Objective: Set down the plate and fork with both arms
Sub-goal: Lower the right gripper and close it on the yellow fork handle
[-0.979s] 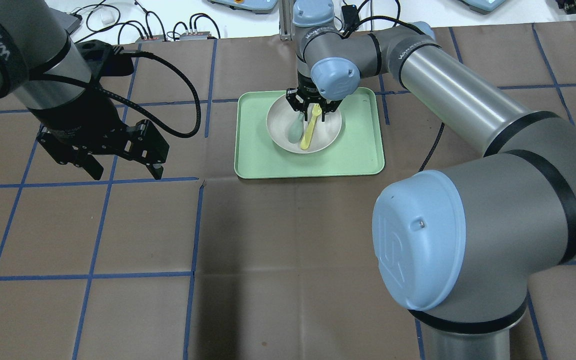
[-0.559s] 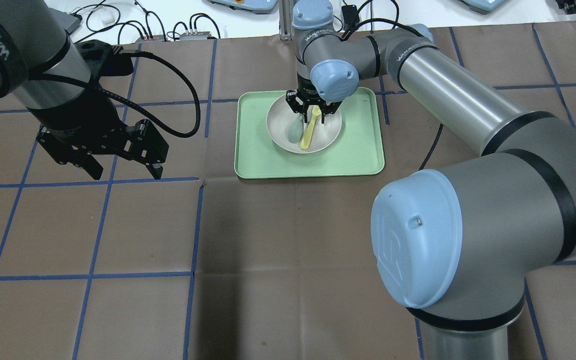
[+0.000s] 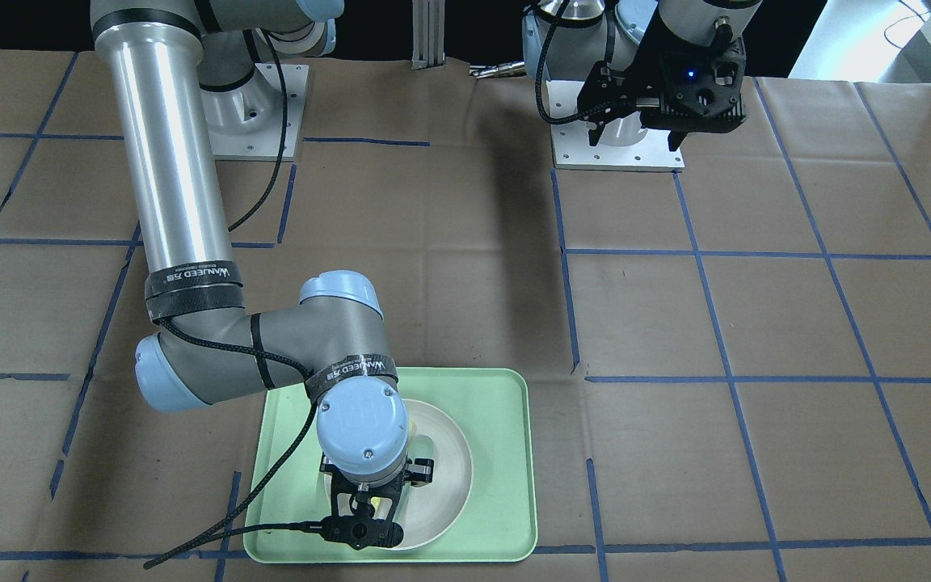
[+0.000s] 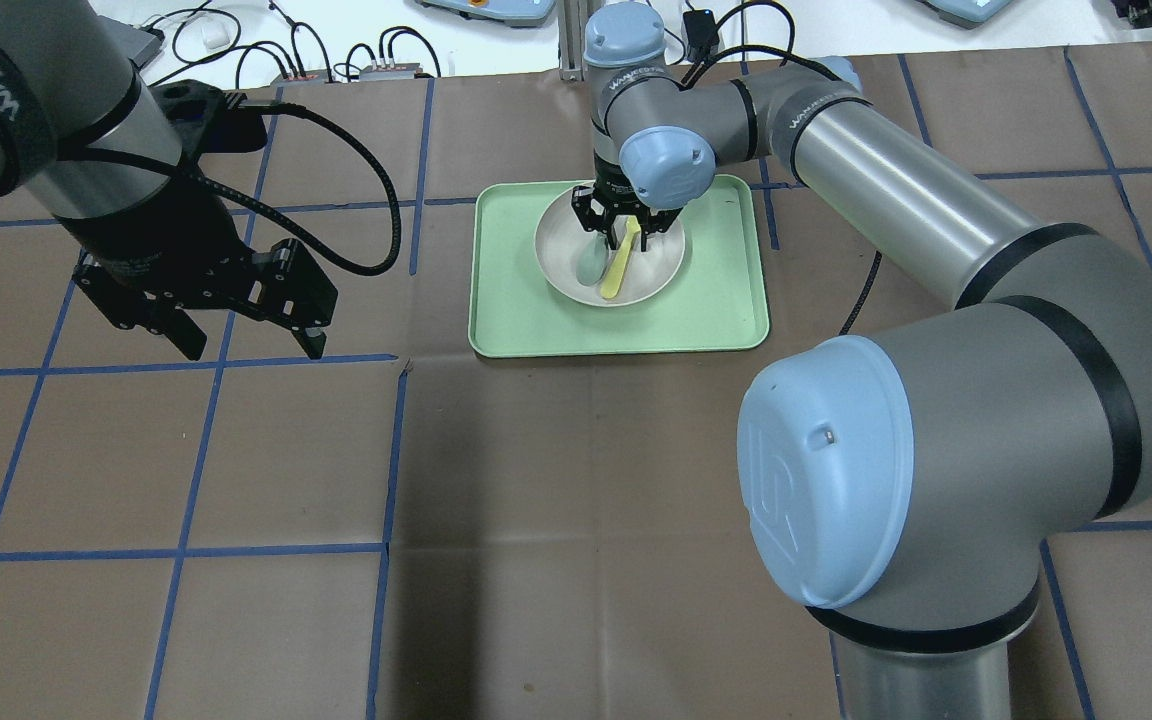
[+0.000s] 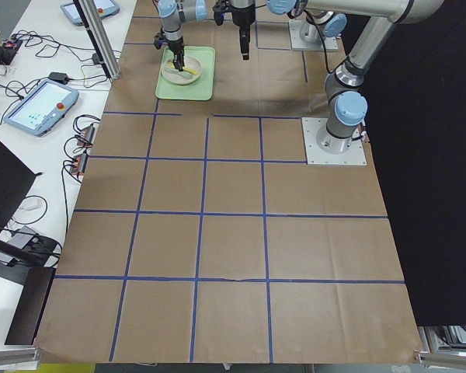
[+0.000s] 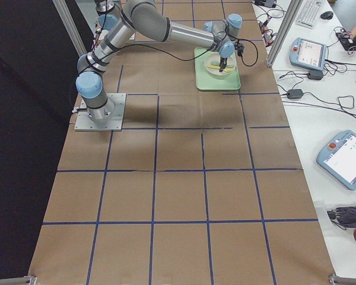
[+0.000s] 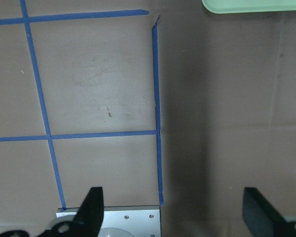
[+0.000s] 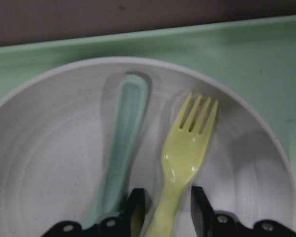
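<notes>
Right wrist-mounted | right gripper (image 8: 167, 200) jaws astride fork (image 8: 187, 153) handle, apparently unclosed | centre before you close, avoiding spoon (image 8: 126, 133) | left gripper (image 7: 171, 200) jaws spread.

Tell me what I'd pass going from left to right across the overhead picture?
In order: left gripper → grey-green spoon → yellow fork → right arm's big blue elbow cap. The tray and plate under the cutlery, and the right gripper above it, span that middle stretch, so they are left out.
</notes>
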`<state>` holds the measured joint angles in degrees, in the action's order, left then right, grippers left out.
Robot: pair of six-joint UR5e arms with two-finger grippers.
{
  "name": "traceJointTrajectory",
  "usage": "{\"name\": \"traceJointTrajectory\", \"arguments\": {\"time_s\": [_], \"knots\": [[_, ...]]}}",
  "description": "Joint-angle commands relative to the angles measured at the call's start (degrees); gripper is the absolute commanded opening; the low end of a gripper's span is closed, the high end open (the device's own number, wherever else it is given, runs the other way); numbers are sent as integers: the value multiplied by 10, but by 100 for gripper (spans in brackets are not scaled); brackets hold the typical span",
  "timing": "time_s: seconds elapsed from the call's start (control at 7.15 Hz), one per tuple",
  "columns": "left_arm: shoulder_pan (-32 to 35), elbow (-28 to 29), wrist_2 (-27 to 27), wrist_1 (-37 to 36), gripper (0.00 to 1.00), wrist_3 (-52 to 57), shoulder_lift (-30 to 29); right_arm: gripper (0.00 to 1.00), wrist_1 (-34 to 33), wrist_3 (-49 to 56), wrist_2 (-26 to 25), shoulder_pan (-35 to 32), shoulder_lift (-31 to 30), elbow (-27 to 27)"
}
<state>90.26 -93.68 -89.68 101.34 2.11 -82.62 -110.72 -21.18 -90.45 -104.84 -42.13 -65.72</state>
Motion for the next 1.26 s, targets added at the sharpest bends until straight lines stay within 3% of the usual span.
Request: {"name": "traceJointTrajectory", "arguments": {"time_s": [0.0, 0.14, 0.42, 1.12], "knots": [[0, 0, 0, 0, 100, 0, 0, 19, 0, 1, -1, 1, 0, 1], [0, 0, 0, 0, 100, 0, 0, 8, 0, 0, -1, 1, 0, 1], [0, 0, 0, 0, 100, 0, 0, 1, 0, 1, -1, 1, -2, 5], [0, 0, 0, 0, 100, 1, 0, 0, 18, 2, 2, 5, -43, 9]]}}
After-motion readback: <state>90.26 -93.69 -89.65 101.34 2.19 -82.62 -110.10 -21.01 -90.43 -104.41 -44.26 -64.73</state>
